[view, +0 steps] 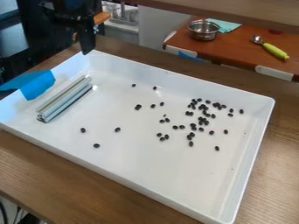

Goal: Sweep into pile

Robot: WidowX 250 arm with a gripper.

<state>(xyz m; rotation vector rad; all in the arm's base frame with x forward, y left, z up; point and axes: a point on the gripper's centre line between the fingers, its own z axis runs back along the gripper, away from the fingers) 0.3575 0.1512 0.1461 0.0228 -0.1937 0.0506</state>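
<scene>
My black gripper (86, 41) hangs at the upper left, over the back left corner of the white tray (146, 177). Whether its fingers stand apart is not clear. Dark beans lie scattered on the tray floor, with the densest cluster of beans (201, 119) right of the middle. Looser ones spread to the left, such as a bean (96, 145) towards the front left. A long pale bar-shaped tool (65, 99) lies at the tray's left side, below the gripper and apart from it.
Blue tape (38, 84) covers part of the tray's left wall. The tray's raised walls surround the beans on a wooden table (35, 157). Behind, a red-brown surface holds a metal pot (203, 29), a teal cloth (227, 25) and a green-handled scoop (274, 50).
</scene>
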